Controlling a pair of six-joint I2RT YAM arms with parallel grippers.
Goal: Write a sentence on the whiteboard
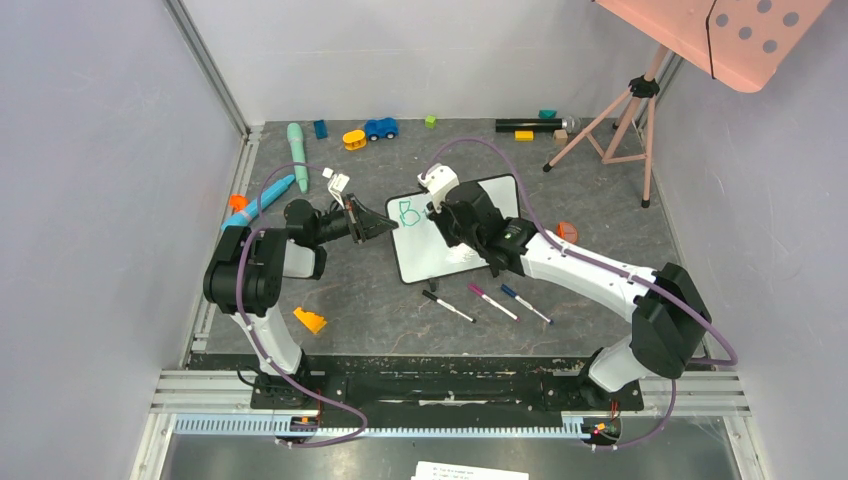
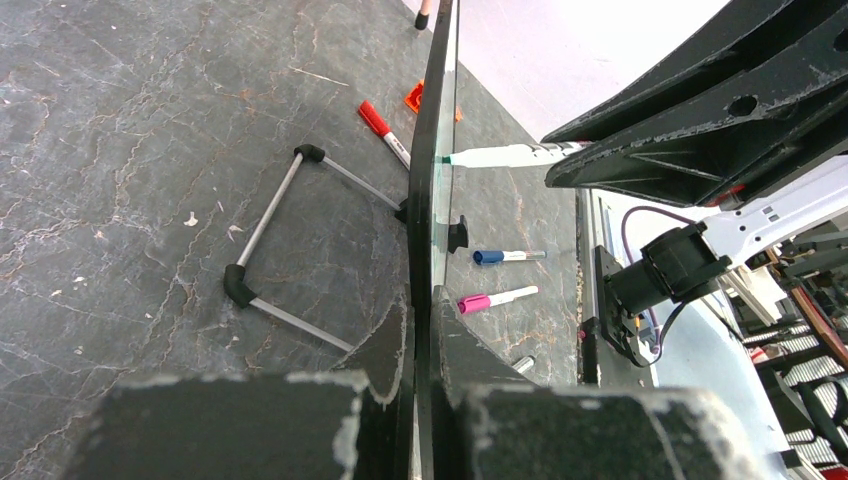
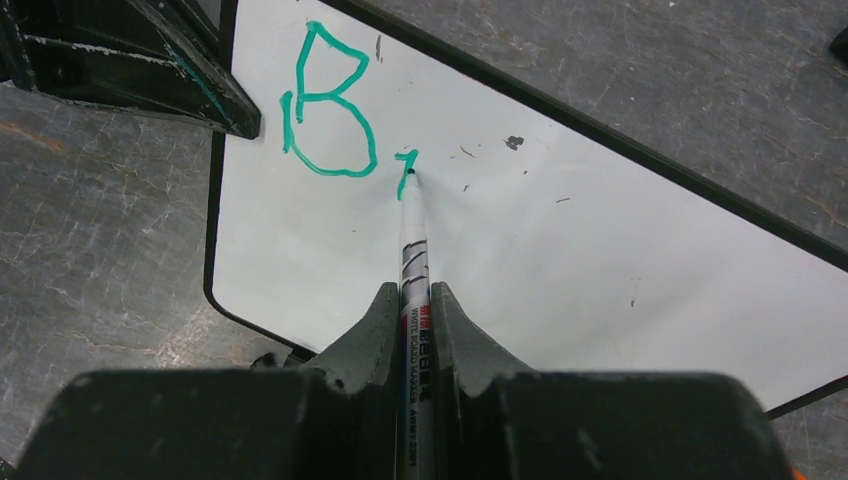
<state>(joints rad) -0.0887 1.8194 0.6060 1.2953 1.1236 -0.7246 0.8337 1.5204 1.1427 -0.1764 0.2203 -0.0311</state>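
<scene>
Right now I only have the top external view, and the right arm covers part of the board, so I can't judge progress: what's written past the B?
Observer: Right of the B, the right wrist view shows only one short teal stroke, a second letter barely begun.
Operator: Is the marker on the surface?
Observer: Yes. The marker in the right pincer has its tip on the whiteboard, at that stroke.
Operator: And the left side's hold?
Observer: The left wrist view shows the left pincer closed on the board's edge, with the wire stand folded out behind it.
</scene>
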